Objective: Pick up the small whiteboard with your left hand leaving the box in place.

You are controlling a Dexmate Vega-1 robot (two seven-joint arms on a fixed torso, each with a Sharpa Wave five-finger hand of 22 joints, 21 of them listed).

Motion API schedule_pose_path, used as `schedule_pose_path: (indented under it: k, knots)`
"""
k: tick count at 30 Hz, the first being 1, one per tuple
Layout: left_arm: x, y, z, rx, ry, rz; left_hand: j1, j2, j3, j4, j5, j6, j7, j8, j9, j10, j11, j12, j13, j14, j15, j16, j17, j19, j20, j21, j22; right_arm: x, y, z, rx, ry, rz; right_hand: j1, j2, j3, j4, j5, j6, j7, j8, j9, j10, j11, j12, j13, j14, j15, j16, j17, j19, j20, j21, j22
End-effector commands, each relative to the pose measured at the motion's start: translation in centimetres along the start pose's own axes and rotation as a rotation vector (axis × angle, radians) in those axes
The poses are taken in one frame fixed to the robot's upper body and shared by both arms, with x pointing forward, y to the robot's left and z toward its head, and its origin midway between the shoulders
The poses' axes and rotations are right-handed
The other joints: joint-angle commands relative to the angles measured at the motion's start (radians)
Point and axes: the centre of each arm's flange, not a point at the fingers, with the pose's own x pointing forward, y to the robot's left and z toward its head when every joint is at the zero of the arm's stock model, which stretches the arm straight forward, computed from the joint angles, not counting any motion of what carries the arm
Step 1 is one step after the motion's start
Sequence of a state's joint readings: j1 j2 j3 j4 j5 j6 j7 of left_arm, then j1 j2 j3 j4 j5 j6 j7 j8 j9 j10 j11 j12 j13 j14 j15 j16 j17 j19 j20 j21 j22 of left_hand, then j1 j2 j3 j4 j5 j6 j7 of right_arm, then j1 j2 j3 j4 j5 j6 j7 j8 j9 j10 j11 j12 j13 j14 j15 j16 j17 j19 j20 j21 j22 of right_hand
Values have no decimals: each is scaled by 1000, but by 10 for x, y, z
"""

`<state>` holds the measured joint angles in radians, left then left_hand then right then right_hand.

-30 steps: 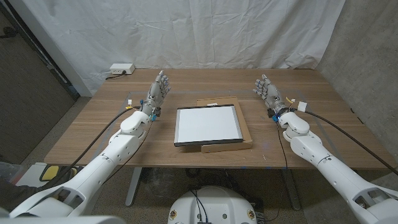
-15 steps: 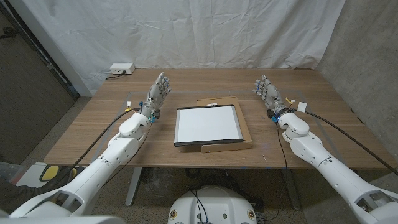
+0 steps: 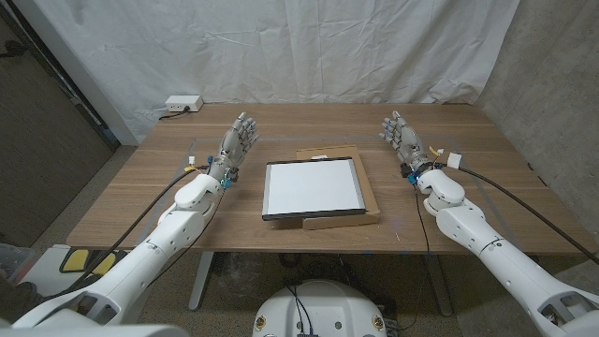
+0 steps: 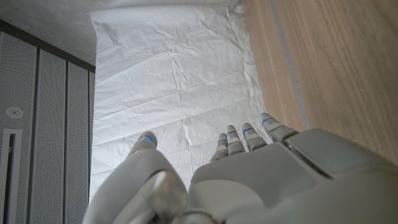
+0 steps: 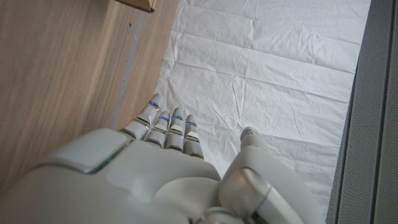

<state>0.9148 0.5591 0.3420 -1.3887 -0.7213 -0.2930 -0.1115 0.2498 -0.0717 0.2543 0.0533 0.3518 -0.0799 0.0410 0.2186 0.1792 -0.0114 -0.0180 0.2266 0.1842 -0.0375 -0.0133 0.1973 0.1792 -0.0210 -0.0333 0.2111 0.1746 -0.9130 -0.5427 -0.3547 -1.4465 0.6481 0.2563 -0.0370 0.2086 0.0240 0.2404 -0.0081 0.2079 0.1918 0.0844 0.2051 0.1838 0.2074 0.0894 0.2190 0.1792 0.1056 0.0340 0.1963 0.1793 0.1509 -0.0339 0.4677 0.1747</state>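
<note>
Whiteboard point(image 3: 312, 188) lies flat on top of the cardboard box point(image 3: 351, 212) at mid-table, its dark frame overhanging the box on the left. Left of it, the left hand point(image 3: 234, 146) stands near the board's left edge, fingers point(image 3: 245, 125) apart and holding nothing (apparently positioned for a reach to that overhanging edge). A white power strip point(image 3: 182, 104) sits at the table's far left corner. Right of the box, the right hand point(image 3: 401, 137) is well apart from the board, fingers spread, empty.
</note>
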Motion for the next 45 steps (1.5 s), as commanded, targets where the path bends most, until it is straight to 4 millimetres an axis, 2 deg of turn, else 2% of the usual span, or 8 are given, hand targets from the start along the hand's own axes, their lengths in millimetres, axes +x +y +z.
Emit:
schedule_pose_path:
  k: [1,9,17,30,45]
  knots:
    - [-17,2,0,14,20,2,23,5,5,-9,6,5,2,4,5,11,-3,3,2,6,3,5,1,13,-57,5,2,-1,8,6,-2,-16,14,11,-1,2,-4,-1,12,-1,-1,5,9,3,4,3,11,3,1,3,10,-13,-3,2]
    - [-27,0,-1,4,11,15,54,15,13,-24,5,20,7,4,6,34,0,5,3,33,10,9,2,41,-51,10,3,-4,6,13,-8,-35,18,11,-1,2,-5,-3,14,-2,-1,5,11,2,4,3,13,2,1,4,14,-12,-6,2]
    - [-37,-5,8,97,31,42,61,16,13,-28,4,21,8,2,6,34,0,3,3,30,11,5,2,39,-49,8,3,-11,1,13,3,-37,6,11,1,2,-5,-4,18,-4,-1,5,17,2,6,3,20,6,3,4,18,-11,-8,2]
    - [-56,-11,16,119,17,-2,69,16,13,-32,1,23,9,0,6,35,3,1,4,30,15,3,3,34,-45,4,3,-18,2,13,-1,-37,8,13,3,2,-7,-6,23,-5,0,5,21,-1,6,4,24,5,3,5,20,-10,-12,3]
    - [-75,-12,14,116,-3,-2,76,16,11,-36,-2,31,11,-1,6,42,5,0,4,33,17,1,4,34,-44,2,4,-21,2,16,1,-35,3,14,6,2,-9,-8,28,-9,0,5,27,-1,6,4,29,6,3,5,25,-8,-17,3]
